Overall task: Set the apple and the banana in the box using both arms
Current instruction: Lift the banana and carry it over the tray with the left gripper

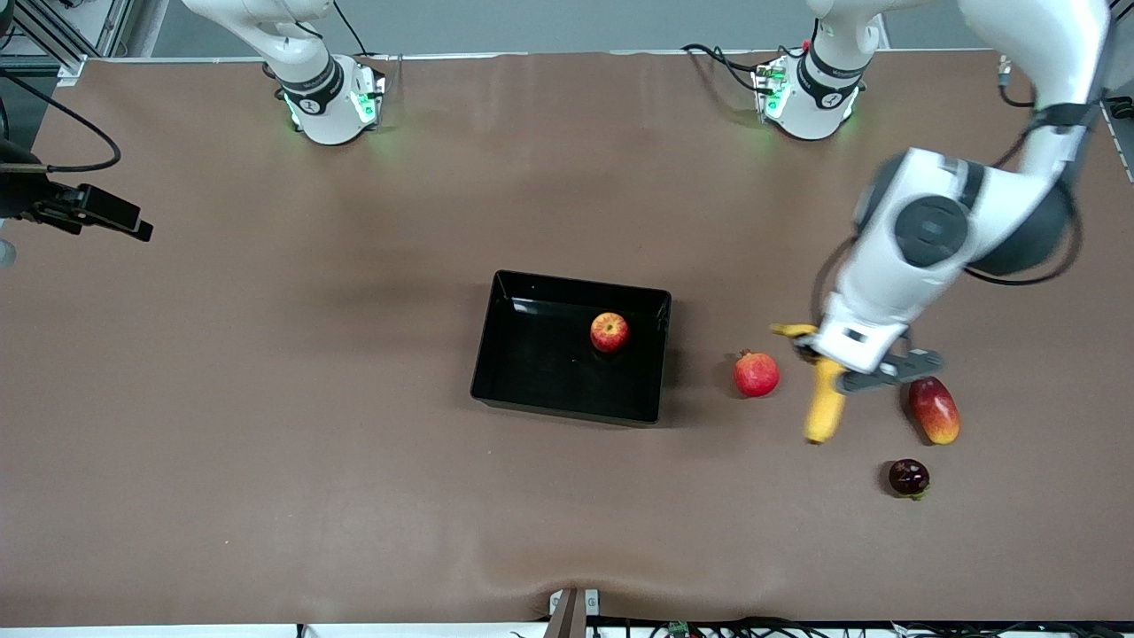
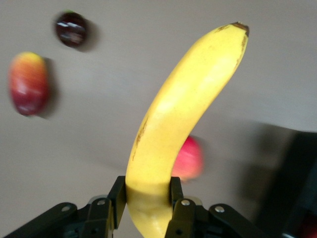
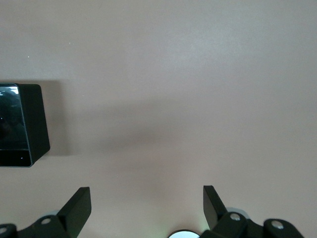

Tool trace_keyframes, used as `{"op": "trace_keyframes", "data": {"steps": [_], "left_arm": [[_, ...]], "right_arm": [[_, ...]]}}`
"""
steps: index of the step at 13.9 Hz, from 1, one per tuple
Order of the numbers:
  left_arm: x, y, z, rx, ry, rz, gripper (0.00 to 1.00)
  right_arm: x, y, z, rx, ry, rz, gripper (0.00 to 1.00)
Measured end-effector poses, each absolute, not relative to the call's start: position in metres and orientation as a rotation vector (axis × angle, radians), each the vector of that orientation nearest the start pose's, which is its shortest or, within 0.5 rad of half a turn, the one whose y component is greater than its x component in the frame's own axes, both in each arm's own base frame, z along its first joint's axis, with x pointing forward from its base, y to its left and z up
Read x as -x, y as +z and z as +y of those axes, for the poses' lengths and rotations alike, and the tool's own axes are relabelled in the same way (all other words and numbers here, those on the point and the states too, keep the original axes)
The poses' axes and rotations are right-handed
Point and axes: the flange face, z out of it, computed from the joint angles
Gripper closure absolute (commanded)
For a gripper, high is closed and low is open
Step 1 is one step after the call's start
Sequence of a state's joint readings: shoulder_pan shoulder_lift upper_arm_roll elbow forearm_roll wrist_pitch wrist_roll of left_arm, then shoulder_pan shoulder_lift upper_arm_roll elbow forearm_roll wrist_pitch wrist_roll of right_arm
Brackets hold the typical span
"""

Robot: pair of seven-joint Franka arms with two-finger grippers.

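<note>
The red and yellow apple (image 1: 609, 331) lies in the black box (image 1: 534, 365), close to the wall at the left arm's end. My left gripper (image 1: 819, 357) hangs over the table between the box and the mango, shut on the yellow banana (image 1: 825, 408). In the left wrist view the two fingers clamp the banana (image 2: 183, 124) near its lower end, and its dark tip points away from the gripper (image 2: 147, 191). My right gripper (image 1: 124, 221) waits at the right arm's end of the table. It is open and holds nothing (image 3: 147, 198). One end of the box (image 3: 35, 124) shows in its view.
A pinkish-red round fruit (image 1: 756, 374) lies beside the box toward the left arm's end. A red-yellow mango (image 1: 934, 409) lies further toward that end. A dark purple fruit (image 1: 908, 477) lies nearer the front camera than the mango.
</note>
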State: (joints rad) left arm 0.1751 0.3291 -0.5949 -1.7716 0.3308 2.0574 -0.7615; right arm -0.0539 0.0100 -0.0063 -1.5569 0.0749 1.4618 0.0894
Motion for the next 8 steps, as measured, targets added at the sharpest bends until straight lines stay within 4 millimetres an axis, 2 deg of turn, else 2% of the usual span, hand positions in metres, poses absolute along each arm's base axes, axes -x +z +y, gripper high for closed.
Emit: {"op": "trace_keyframes", "data": {"steps": [4, 8], "left_arm": [[-0.562, 0.403, -0.342, 3.104, -0.126, -0.410, 1.00], [-0.543, 0.389, -0.429, 3.180, -0.072, -0.374, 1.00]], "right_arm": [[-0.545, 0.617, -0.023, 3.056, 0.162, 0.218, 0.00], [-0.546, 0.617, -0.021, 3.057, 0.156, 0.214, 0.00]]}}
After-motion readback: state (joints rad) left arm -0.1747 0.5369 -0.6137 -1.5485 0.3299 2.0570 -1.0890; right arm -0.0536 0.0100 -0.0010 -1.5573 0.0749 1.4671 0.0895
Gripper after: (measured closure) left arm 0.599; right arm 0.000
